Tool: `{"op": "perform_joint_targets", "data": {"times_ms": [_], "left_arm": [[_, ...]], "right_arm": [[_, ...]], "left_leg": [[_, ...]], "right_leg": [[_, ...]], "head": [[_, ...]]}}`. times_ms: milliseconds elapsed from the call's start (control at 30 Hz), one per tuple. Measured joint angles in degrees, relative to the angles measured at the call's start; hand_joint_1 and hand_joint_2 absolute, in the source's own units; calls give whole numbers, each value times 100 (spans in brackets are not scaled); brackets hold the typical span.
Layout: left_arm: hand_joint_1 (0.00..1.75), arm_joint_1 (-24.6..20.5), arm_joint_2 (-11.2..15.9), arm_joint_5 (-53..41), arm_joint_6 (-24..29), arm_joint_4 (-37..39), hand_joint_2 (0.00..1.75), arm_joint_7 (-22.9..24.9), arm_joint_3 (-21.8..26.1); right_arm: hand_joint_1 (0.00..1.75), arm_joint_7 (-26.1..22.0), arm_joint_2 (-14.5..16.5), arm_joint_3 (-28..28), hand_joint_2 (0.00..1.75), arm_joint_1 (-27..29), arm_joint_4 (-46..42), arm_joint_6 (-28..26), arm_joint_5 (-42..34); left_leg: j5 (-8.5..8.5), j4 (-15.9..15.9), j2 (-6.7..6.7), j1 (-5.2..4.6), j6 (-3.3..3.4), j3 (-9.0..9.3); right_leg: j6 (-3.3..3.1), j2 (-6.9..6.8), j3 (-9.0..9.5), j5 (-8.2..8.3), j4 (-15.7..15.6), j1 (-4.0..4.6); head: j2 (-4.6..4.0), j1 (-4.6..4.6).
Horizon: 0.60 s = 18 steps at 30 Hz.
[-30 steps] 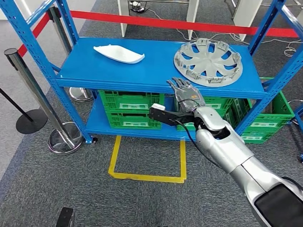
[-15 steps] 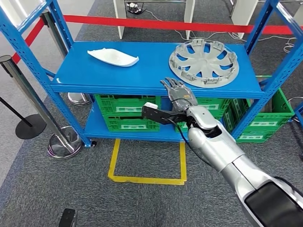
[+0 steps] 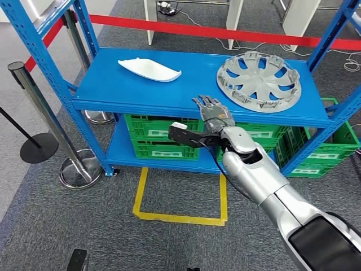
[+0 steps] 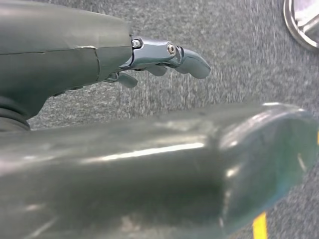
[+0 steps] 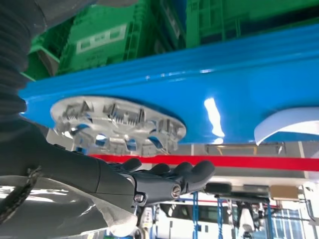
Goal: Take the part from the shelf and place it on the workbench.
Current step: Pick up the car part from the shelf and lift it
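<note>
The task stood at its reach step: no part had yet been picked up, and which of the two parts was meant could not be told, and the arm pointed past the wheel cover's left side. The shelf [image 3: 140,90] was a blue painted steel rack with smooth, glossy decks and punched uprights; green slatted plastic crates [image 3: 162,135] sat on its lower deck. The wheel cover [image 3: 258,82], a grey round plastic disc with curved spokes and clips around its rim, lay flat on the top deck's right end. The white part [image 3: 150,69], a thin, smooth, leaf-shaped shell, lay well apart toward the left. The right hand [image 3: 212,112] hovered at the deck's front edge, fingers extended and apart, holding nothing. The next move probably called for reaching over the edge and closing on the part meant. The left hand [image 4: 165,55] hung over grey carpet, fingers straight, empty.
</note>
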Motion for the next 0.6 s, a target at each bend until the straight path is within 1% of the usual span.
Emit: {"op": "perform_joint_targets", "data": {"times_ms": [33, 67, 100, 133, 200, 233, 267, 300, 333, 367, 400, 433, 467, 500, 533, 567, 600], "left_arm": [[0, 0, -4, -7, -2, 0, 0, 2, 2], [0, -2, -6, -15, -3, 0, 0, 5, 5], [0, -2, -9, -28, -6, 0, 0, 10, 9], [0, 0, -11, -41, -8, 0, 0, 14, 14], [0, 3, -9, -58, -10, -3, 0, 17, 21], [0, 2, -9, -61, -10, -6, 0, 17, 23], [0, -1, -7, -64, -10, -8, 0, 16, 25], [0, 0, -5, -73, -10, -10, 0, 16, 27], [0, 3, -1, -85, -10, -10, 0, 17, 31], [0, 12, 2, -99, -10, -10, 0, 17, 34], [0, 25, 5, -111, -10, -11, 0, 19, 39], [0, 36, 6, -120, -10, -11, 0, 19, 44], [0, 43, 7, -125, -10, -11, 0, 19, 52], [0, 45, 9, -127, -10, -11, 0, 20, 61], [0, 45, 9, -128, -10, -10, 0, 20, 69], [0, 41, 9, -131, -10, -10, 0, 20, 75], [0, 36, 9, -133, -10, -9, 0, 22, 78]], "right_arm": [[0, 12, 0, -4, 175, -29, 43, -5, 22], [0, 17, 1, -7, 175, -62, 88, -13, 42], [0, 23, 7, -10, 175, -88, 130, -20, 58], [0, 26, 13, -16, 175, -104, 169, -25, 72], [0, 27, 26, -38, 175, -110, 214, -28, 88], [0, 27, 27, -50, 175, -115, 233, -28, 95], [0, 26, 29, -57, 175, -122, 251, -27, 102], [0, 25, 34, -60, 175, -124, 272, -24, 110], [0, 26, 39, -62, 175, -122, 296, -19, 120], [0, 30, 44, -64, 175, -111, 325, -10, 131], [0, 38, 48, -69, 175, -94, 353, -2, 145], [0, 45, 49, -78, 175, -81, 379, 4, 157], [0, 51, 51, -87, 175, -74, 400, 9, 166], [0, 56, 56, -101, 175, -74, 417, 10, 173], [0, 57, 61, -113, 175, -82, 432, 10, 177], [0, 59, 68, -124, 175, -92, 446, 12, 182], [0, 61, 73, -134, 175, -101, 457, 15, 186]], "left_leg": [[-31, 1, -7, -20, -13, 32], [-56, 5, -9, -27, -32, 47], [-70, 6, -7, -28, -56, 48], [-76, 0, -3, -26, -84, 41], [-106, 2, 7, -22, -143, 59], [-158, 76, 13, -21, -177, 43], [-251, 269, 19, -13, -215, -37], [-381, 583, 25, 11, -251, -190], [-521, 975, 28, 33, -285, -402], [-619, 1335, 31, 56, -316, -620], [-624, 1549, 33, 75, -339, -776], [-508, 1549, 36, 90, -356, -832], [-281, 1317, 40, 104, -365, -775], [-3, 926, 49, 116, -368, -639], [196, 557, 58, 111, -362, -488], [299, 243, 66, 103, -334, -352], [311, 71, 70, 91, -298, -275]], "right_leg": [[-57, -2, 156, 193, -353, 24], [-98, -5, 295, 288, -645, 44], [-121, -4, 379, 297, -803, 62], [-128, -3, 425, 254, -850, 72], [-132, 6, 484, 227, -935, 51], [-148, 3, 529, 219, -967, 30], [-164, -2, 582, 207, -997, 7], [-177, -9, 631, 186, -1010, -4], [-190, -12, 667, 157, -1011, -8], [-192, -12, 699, 128, -1010, -9], [-188, -10, 734, 98, -1009, -10], [-180, -8, 774, 66, -1007, -13], [-168, -6, 822, 31, -1004, -18], [-150, -5, 878, -11, -1001, -24], [-122, -3, 921, -51, -1001, -19], [-91, 1, 945, -84, -997, -13], [-59, 3, 952, -105, -1001, -5]], "head": [[0, -13], [1, -22], [1, -35], [0, -42], [0, -37], [0, -41], [0, -50], [0, -56], [0, -64], [0, -65], [1, -63], [0, -63], [0, -63], [0, -62], [-1, -68], [-1, -76], [-1, -77]]}}
